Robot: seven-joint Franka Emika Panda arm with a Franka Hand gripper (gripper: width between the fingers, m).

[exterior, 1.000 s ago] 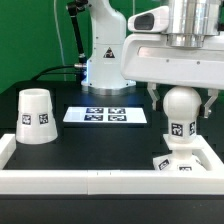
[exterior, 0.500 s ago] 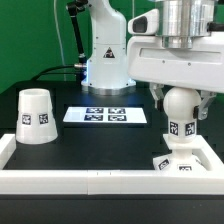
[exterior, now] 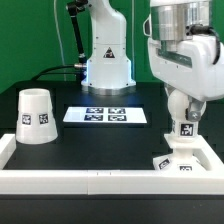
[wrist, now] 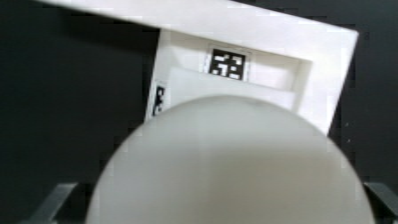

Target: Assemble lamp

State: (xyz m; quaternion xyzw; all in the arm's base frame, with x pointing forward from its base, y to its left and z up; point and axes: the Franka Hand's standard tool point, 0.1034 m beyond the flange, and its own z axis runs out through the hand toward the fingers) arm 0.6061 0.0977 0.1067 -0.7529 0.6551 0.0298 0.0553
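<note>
The jaws [exterior: 184, 112] were clenched on the bulb [exterior: 181, 112], one finger on each side of the ball. The bulb stood upright directly above the base [exterior: 178, 160], apparently touching it, in the near corner of the white frame [exterior: 90, 180]. The shade [exterior: 36, 115] sat on the dark surface [exterior: 100, 145], well apart from the jaws, left of the marker board [exterior: 106, 116].

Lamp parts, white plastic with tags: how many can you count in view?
3: tapered cup-like shade at exterior view's left; ball-shaped bulb on the square stepped base at right.
</note>
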